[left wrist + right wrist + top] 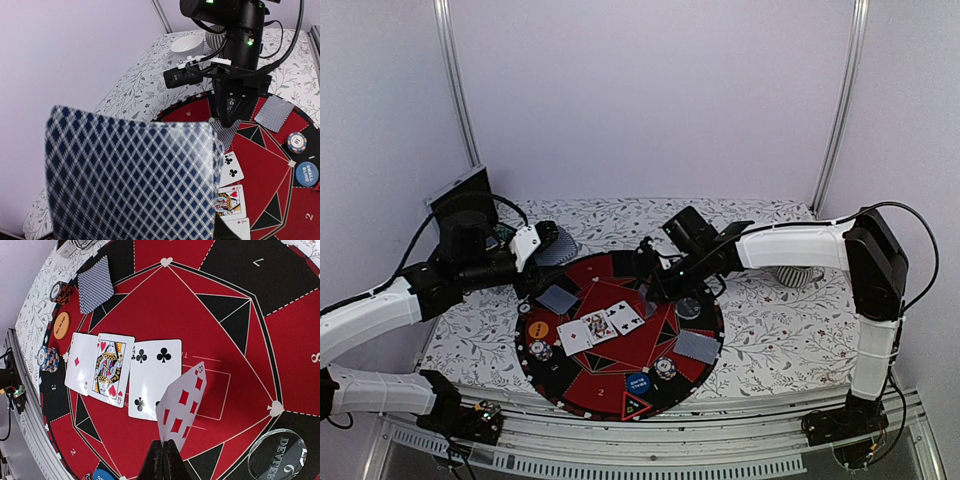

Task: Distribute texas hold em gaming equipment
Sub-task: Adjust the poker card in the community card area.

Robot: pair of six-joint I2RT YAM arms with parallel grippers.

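My right gripper [164,450] is shut on the edge of an eight of diamonds [182,407], held tilted just above the red and black poker mat [220,315]. To its left lie three face-up cards: an ace of diamonds [80,362], a queen of hearts [111,369] and a four of clubs [152,375]. My left gripper [548,245] is shut on a deck of blue-backed cards [132,175] at the mat's far left edge; the deck hides its fingers in the left wrist view. Face-down cards [557,299] [696,346] lie on two seats.
Chips [540,350] [665,368], an orange button [537,328], a blue button [638,383] and a triangle marker [634,406] sit on the mat. A clear dealer disc [277,455] lies right of my right gripper. A white bowl [187,45] and ribbed cup [798,277] stand off the mat.
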